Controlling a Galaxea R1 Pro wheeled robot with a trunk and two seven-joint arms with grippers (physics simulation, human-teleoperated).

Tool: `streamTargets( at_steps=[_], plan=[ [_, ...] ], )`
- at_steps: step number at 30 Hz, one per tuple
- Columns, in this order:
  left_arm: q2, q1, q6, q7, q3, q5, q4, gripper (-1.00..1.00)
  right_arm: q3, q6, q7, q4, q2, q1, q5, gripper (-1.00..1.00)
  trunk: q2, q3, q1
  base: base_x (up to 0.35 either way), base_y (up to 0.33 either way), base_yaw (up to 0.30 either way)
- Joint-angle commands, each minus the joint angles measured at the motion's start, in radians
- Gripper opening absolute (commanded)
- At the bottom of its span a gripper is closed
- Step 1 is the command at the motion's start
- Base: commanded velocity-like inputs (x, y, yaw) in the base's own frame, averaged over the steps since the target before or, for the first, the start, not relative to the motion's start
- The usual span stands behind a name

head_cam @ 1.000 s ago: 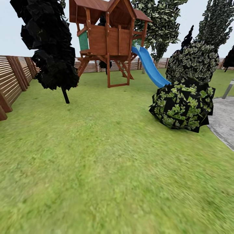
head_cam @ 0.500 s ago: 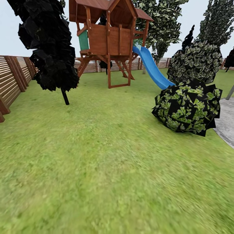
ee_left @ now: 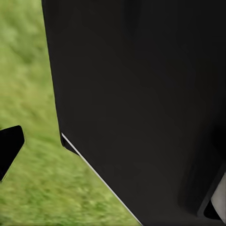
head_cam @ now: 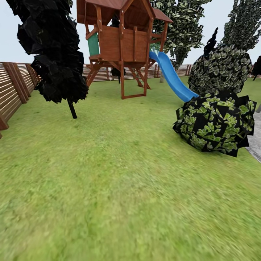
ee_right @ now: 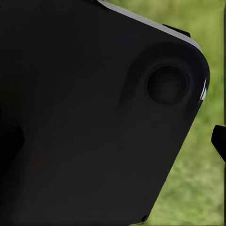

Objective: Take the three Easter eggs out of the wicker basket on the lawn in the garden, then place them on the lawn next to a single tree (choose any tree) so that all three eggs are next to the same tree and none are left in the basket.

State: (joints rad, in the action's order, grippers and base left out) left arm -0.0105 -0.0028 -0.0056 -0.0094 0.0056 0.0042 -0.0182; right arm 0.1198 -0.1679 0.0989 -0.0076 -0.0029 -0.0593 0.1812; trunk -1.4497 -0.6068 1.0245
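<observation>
The lawn [head_cam: 119, 174] spreads out ahead as mottled green grass. Two trees with speckled green-and-white foliage stand at the back, one [head_cam: 183, 30] behind the slide and one [head_cam: 243, 21] at the far right. The Easter eggs and the wicker basket are out of view. In the left wrist view a black panel of my own body [ee_left: 141, 103] blocks most of the picture, with a dark finger tip [ee_left: 9, 146] at the edge over grass. The right wrist view is similar, with a black panel [ee_right: 94, 117] and a dark tip [ee_right: 220, 141] over grass.
A wooden playhouse [head_cam: 121, 40] with a blue slide [head_cam: 172, 78] stands ahead. A black cypress-like tree [head_cam: 54, 54] is at the left. Two dark leafy bushes [head_cam: 215, 121] sit at the right, beside grey paving [head_cam: 256, 139]. A slatted fence [head_cam: 14, 87] runs along the left and back.
The whole head view has shifted: the bushes and slide slid to the right and the paving shrank, so the camera has moved. Nothing in the garden itself changed.
</observation>
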Motion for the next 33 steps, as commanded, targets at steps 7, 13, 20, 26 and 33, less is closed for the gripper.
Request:
streamTargets(
  at_steps=[7,13,20,26,33],
  plan=[
    [0.000,0.000,-0.001,-0.001,0.000,0.000,0.000,1.00,0.006,-0.006,0.001,0.001,0.007,-0.001,0.001,1.00,0.000,-0.001,0.001,0.317,0.115,0.000],
    [0.000,0.000,-0.001,-0.001,0.000,0.000,0.000,1.00,0.006,-0.006,0.001,0.000,0.007,-0.001,0.002,1.00,0.000,-0.001,0.001,0.317,0.115,0.000],
    [0.000,0.000,-0.001,0.000,0.001,0.000,0.000,1.00,0.002,-0.005,0.001,0.002,0.008,-0.001,-0.005,1.00,0.000,-0.001,0.001,0.317,0.115,0.000],
    [0.000,0.000,-0.001,-0.001,0.001,0.000,0.000,1.00,0.002,-0.005,0.001,0.003,0.008,-0.001,-0.005,1.00,0.000,-0.001,0.001,0.317,0.115,0.000],
    [0.000,0.000,-0.001,-0.001,0.001,0.000,0.000,1.00,0.002,-0.005,0.001,0.003,0.007,-0.001,-0.005,1.00,0.000,-0.001,0.001,0.317,0.115,0.000]
  ],
)
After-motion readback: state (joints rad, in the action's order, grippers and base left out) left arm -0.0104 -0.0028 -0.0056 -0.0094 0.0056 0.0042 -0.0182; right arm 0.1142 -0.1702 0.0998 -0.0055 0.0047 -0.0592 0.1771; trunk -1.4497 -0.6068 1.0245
